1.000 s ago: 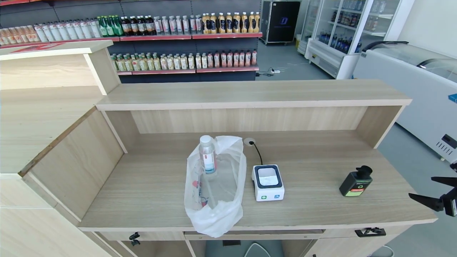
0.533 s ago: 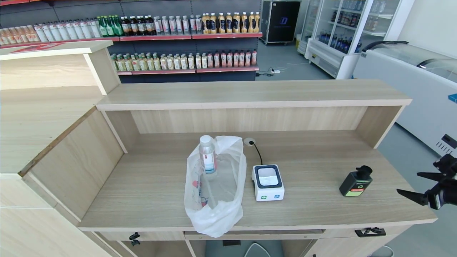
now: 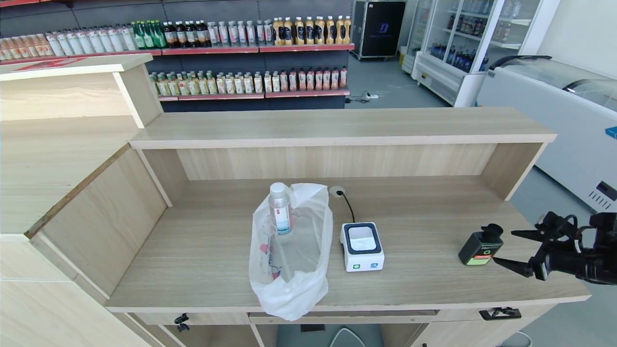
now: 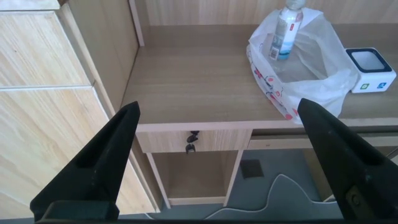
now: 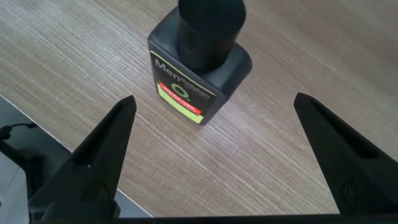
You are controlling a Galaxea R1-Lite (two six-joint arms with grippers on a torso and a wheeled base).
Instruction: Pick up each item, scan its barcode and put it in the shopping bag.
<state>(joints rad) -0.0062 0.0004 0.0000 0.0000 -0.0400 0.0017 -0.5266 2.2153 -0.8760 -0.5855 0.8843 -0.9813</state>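
Wide-open right jaws, seemingly off bottle [image 3: 480, 248]

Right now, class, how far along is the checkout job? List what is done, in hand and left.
Looks done: the clear bottle stands in the shopping bag. In hand: the right hand, open, is beside the black bottle, not touching it. Left: grasp it, scan it at the scanner, bag it.

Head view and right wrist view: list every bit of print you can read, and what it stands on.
On the black bottle: white lettering above green and red bands; no line reads whole.
On the clear bottle: label print too small.
On the shopping bag: red and blue print, crumpled, unreadable.
On the scanner: two small icons, no legible text.
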